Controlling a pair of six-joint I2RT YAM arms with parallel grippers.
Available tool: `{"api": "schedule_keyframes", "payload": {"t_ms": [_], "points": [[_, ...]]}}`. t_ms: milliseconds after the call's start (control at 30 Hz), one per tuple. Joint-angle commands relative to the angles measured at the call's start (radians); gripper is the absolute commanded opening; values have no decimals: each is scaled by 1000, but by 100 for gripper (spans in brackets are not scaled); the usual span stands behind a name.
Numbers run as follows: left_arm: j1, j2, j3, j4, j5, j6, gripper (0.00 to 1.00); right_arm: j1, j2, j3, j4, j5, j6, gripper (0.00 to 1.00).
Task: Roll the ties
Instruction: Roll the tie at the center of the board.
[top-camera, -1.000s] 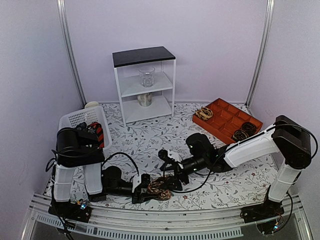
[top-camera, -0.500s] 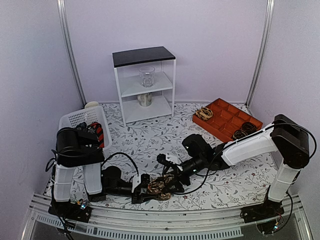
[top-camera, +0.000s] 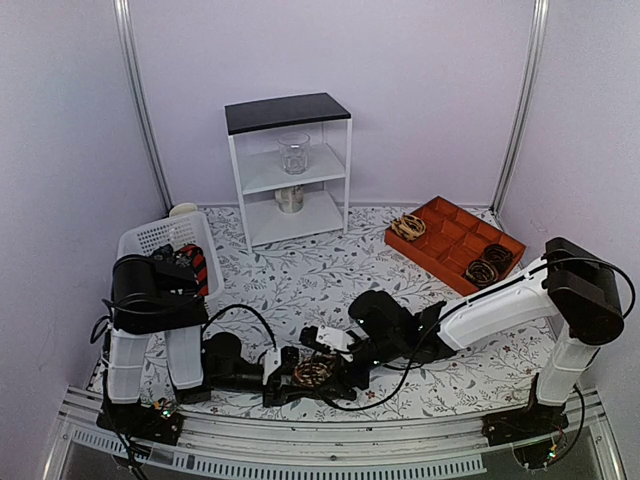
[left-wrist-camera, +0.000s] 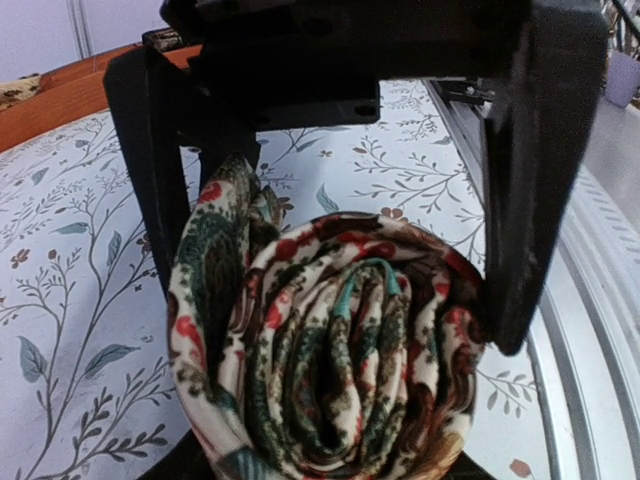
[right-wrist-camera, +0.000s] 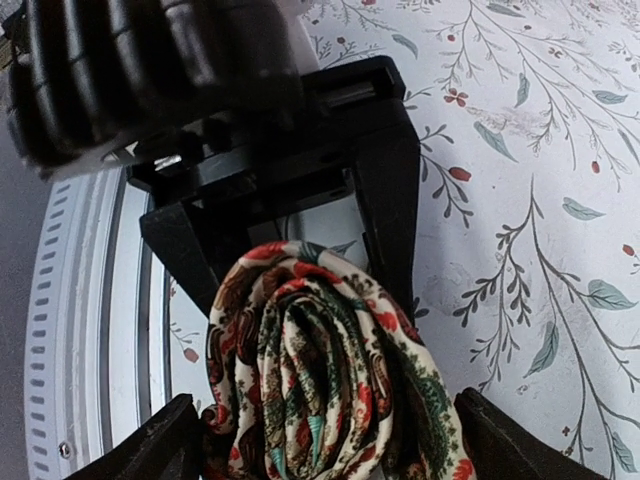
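A rolled tie (top-camera: 313, 373), cream paisley with red and green, sits just above the table near the front edge. My left gripper (top-camera: 292, 376) is shut on it from the left. My right gripper (top-camera: 335, 368) faces it from the right, its jaws wide apart and flanking the same roll. In the left wrist view the roll (left-wrist-camera: 330, 370) fills the centre, and the right gripper's black fingers (left-wrist-camera: 530, 200) stand on either side of it. In the right wrist view the roll (right-wrist-camera: 330, 380) lies between my own fingertips (right-wrist-camera: 505, 445), with the left gripper's fingers (right-wrist-camera: 390, 210) behind it.
An orange compartment tray (top-camera: 450, 245) at the back right holds rolled ties (top-camera: 407, 227) (top-camera: 483, 268). A white basket (top-camera: 150, 238) at the left holds more ties (top-camera: 196, 265). A white shelf (top-camera: 290, 170) with a glass jar (top-camera: 294, 153) stands at the back. The table's front rail (right-wrist-camera: 90, 330) is close.
My right arm has moved left and down towards the roll, and its fingers now stand around it. My left gripper has kept hold of the roll in place.
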Motion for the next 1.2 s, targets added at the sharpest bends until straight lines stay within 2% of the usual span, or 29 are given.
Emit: {"api": "schedule_keyframes", "payload": {"t_ms": [0,233,667,967,1167], "points": [[16,85,-55,252,-58,-18,49,42,-11,-5,45,133,13,90],[16,84,-58,252,-73,-18,47,55,-48,-25,51,105,27,95],[18,77,-57,252,-94,-21,45,58,-87,-29,15,74,48,98],[19,69,-63,252,-79,-30,45,71,-1,6,14,218,45,92],[18,61,-75,251,-88,-33,54,83,26,-3,29,213,35,85]]}}
